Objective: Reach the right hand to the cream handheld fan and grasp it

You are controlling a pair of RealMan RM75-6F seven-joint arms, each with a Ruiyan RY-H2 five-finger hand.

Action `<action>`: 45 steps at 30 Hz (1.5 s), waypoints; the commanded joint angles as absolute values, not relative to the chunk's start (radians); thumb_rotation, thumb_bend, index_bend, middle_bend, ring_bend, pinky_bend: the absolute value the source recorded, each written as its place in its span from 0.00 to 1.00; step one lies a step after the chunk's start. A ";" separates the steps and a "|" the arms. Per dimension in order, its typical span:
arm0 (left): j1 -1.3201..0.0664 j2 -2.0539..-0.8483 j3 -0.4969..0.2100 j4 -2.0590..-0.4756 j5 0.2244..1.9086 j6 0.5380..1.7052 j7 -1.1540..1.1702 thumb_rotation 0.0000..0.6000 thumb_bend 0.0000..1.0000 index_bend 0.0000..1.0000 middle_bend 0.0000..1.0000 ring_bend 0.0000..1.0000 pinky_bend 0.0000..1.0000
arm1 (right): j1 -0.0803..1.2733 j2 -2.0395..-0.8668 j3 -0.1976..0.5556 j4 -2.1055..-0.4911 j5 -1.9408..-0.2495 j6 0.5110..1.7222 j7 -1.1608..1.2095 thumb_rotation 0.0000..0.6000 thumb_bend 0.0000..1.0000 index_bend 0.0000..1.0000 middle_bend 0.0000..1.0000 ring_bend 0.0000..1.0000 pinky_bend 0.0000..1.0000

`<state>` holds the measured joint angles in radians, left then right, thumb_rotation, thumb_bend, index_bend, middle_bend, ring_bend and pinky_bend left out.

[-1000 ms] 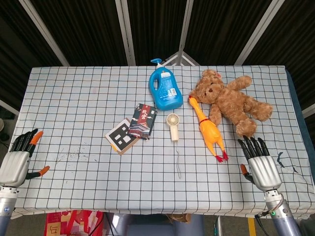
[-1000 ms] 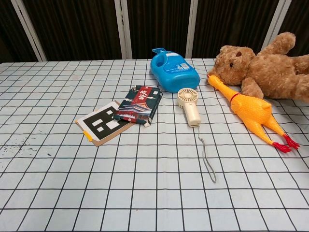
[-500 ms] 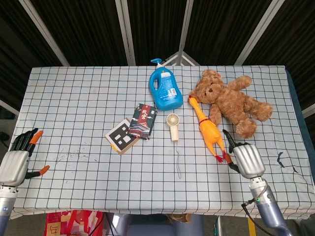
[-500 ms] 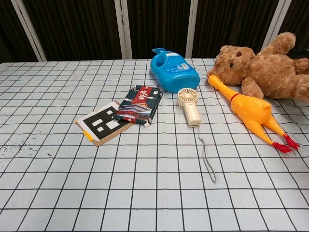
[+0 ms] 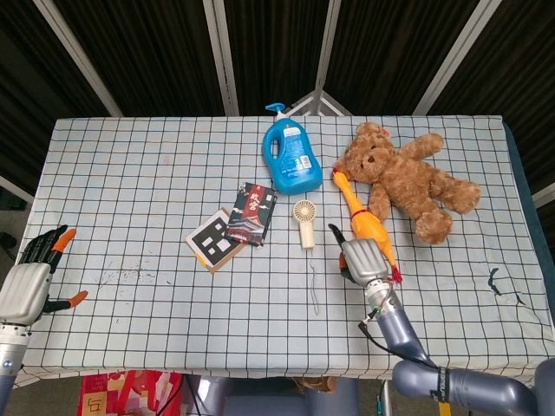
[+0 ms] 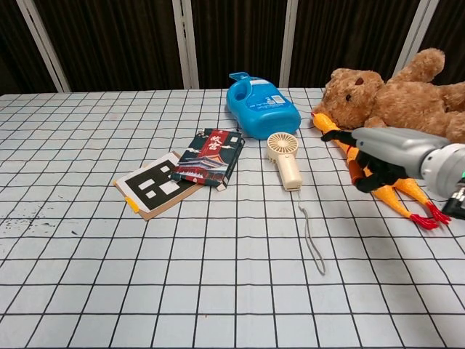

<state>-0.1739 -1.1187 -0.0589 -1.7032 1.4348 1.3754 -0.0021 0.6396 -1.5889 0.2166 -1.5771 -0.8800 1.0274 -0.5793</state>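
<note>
Right hand low at centre-right of chest view, fingers curled down, empty, beside yellow rubber chicken, near but clear of cream plastic handheld fan. Fan flat on checked tablecloth, frame centre, below blue detergent bottle. Left hand lower left of head view, fingers spread, empty.

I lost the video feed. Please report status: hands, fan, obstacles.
Right hand open, short of fan. Left hand open at table edge. Fan untouched, lying flat. Rubber chicken beside right hand.
</note>
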 commanded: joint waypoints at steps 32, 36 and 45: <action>-0.179 -1.110 -0.061 -1.709 1.419 1.359 -0.018 1.00 0.09 0.00 0.00 0.00 0.00 | 0.750 -1.772 0.235 -1.373 -0.781 0.975 -0.574 1.00 0.84 0.00 0.80 0.90 0.87; -0.179 -1.109 -0.060 -1.710 1.420 1.359 -0.020 1.00 0.09 0.00 0.00 0.00 0.00 | 0.752 -1.778 0.224 -1.364 -0.768 0.967 -0.583 1.00 0.84 0.00 0.80 0.90 0.87; -0.179 -1.109 -0.061 -1.709 1.421 1.360 -0.024 1.00 0.09 0.00 0.00 0.00 0.00 | 0.749 -1.798 0.197 -1.356 -0.752 0.967 -0.596 1.00 0.85 0.00 0.80 0.90 0.87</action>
<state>-0.1788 -1.1092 -0.0604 -1.7087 1.4210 1.3604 -0.0240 0.7497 -1.7960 0.1984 -1.3569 -0.7538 0.9675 -0.5941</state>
